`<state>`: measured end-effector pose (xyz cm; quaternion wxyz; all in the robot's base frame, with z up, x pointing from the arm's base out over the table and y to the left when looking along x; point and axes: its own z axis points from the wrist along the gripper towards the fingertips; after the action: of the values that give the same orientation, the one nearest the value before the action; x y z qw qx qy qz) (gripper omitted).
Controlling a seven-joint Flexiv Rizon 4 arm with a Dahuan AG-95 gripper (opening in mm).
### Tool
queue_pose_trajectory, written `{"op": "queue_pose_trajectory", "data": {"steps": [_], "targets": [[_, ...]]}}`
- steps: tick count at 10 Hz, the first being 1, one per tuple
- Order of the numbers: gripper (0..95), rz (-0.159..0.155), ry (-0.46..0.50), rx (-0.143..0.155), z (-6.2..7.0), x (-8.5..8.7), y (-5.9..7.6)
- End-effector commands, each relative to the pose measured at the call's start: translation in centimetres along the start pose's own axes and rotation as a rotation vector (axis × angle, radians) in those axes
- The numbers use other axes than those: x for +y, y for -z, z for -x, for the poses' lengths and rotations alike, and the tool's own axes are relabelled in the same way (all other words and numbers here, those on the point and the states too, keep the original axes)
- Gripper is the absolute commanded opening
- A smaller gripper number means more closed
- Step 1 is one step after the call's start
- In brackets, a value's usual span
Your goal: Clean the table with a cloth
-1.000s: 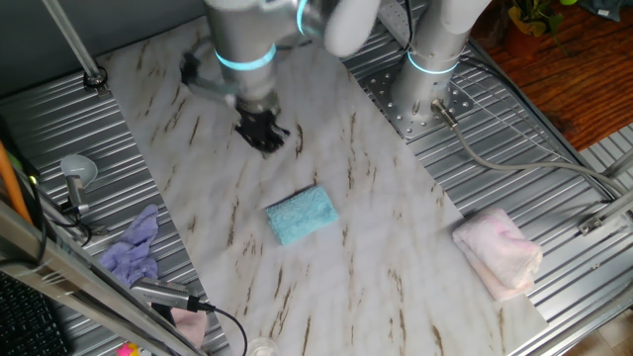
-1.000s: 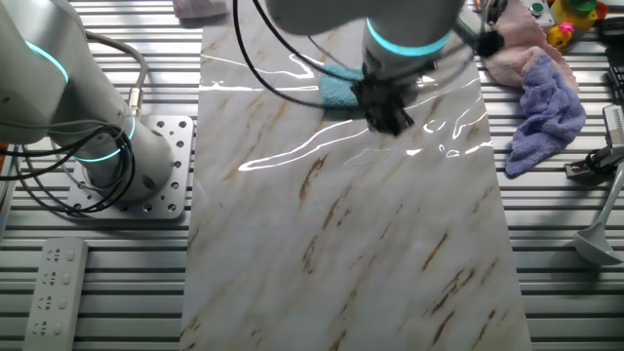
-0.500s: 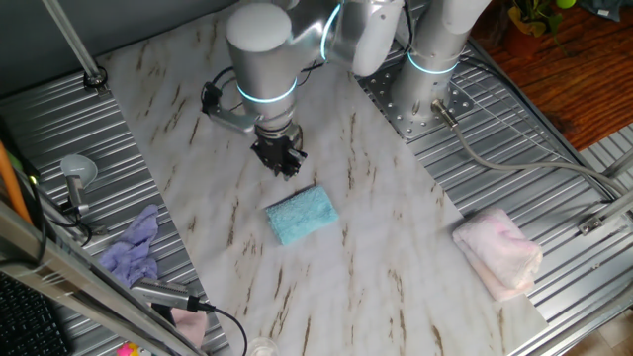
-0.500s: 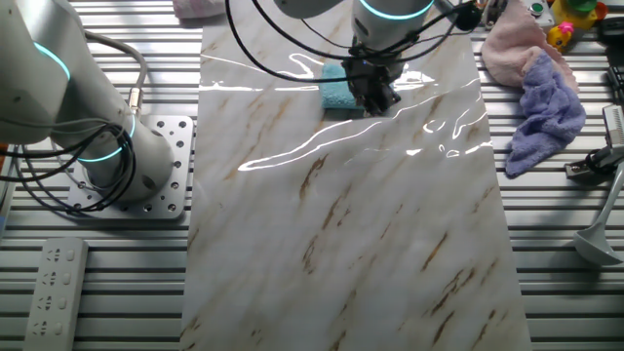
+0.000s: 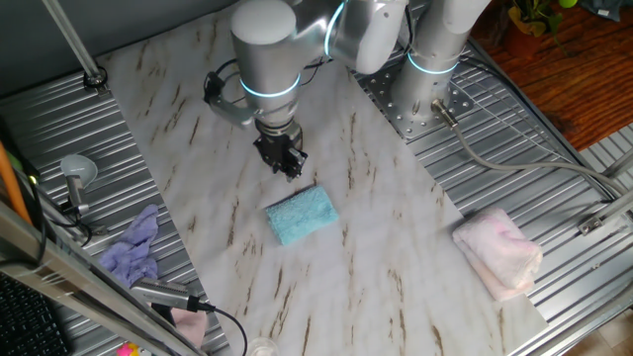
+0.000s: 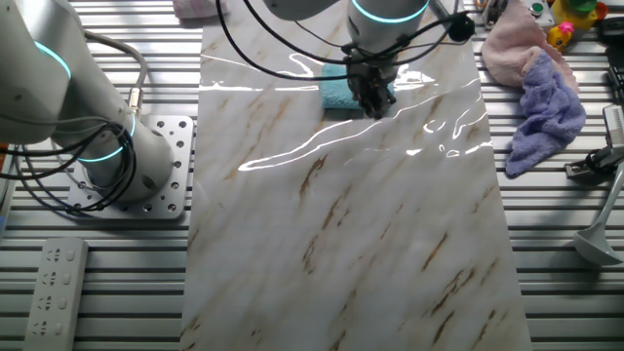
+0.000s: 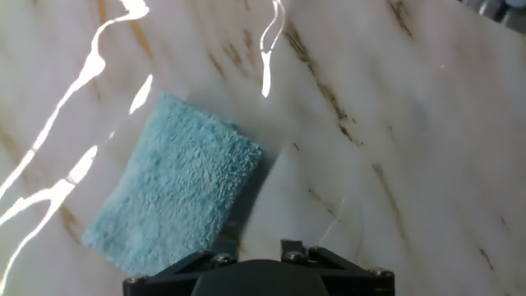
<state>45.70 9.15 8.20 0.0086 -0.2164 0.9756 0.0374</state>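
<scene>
- Marble table [image 5: 376, 237] is stretching between ribbed metal decks, with bare slab lying open on every side of the cloth [image 5: 302, 215].
- Cloth is lying flat mid-slab, well clear of the table's edges.
- Gripper [image 5: 284, 163] is hovering just beside the cloth, holding nothing; it is slightly open.
- Pink towel [image 5: 499, 252] is sitting at one slab edge; purple rag [image 5: 134, 249] off the opposite edge.
- No readable writing is showing.

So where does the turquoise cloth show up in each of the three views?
One fixed view: cloth centre of the table, just below the claw.
The other fixed view: upper middle, partly behind the claw.
Hand view: left of centre, lying flat.
Shared landmark: the marble's brown streaks.
</scene>
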Motion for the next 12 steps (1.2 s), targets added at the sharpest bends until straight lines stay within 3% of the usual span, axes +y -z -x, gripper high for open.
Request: {"op": "queue_pose_trajectory", "data": {"steps": [1,2,4,6,10,12], "targets": [[38.0,0.013,-0.064,-0.008,0.2,0.3,-0.2],[57.0,0.02,-0.102,-0.009,0.4,1.1,-0.6],[57.0,0.016,-0.186,-0.001,1.0,3.3,-2.2],[57.0,0.012,-0.209,-0.002,1.8,4.6,-3.0],[57.0,0.01,-0.227,-0.009,1.8,4.6,-3.0],[57.0,0.029,-0.268,-0.018,1.8,4.6,-3.0]]}}
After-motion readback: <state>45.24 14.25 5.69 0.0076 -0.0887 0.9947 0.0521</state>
